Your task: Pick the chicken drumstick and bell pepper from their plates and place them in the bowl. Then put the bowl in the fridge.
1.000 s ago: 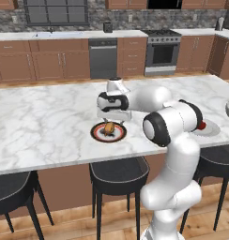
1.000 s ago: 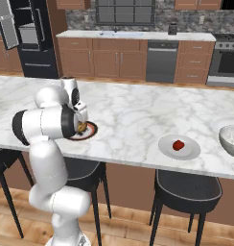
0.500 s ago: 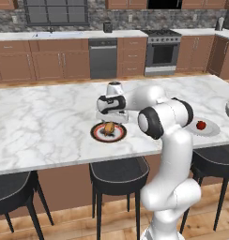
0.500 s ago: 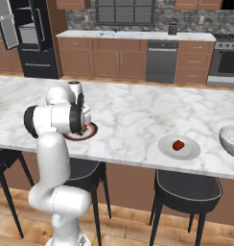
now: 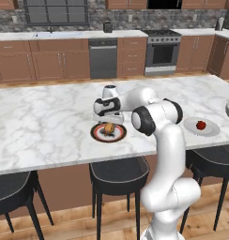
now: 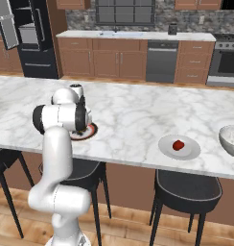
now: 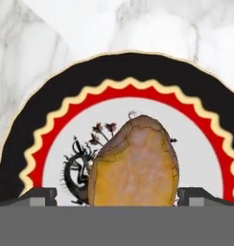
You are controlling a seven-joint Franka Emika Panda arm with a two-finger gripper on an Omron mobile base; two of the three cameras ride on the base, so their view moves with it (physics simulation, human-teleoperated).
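We saw the black fridge [image 6: 30, 38] far beyond the gripper, at the back left of the kitchen in the right base view, one door swung open. The marble island counter [image 5: 50, 122] stretched beneath the gripper. The black-and-red plate [image 5: 108, 133] lay directly under it. Well off to the gripper's right sat the plain grey-white plate [image 6: 179, 147], and farther right again the white bowl [image 6: 230, 140]. The gripper [image 7: 117, 197] hung low over the patterned plate with its jaws spread wide, one fingertip on each side of the chicken drumstick [image 7: 135, 163], which lay on that plate. The red bell pepper [image 6: 178, 145] rested on the grey-white plate.
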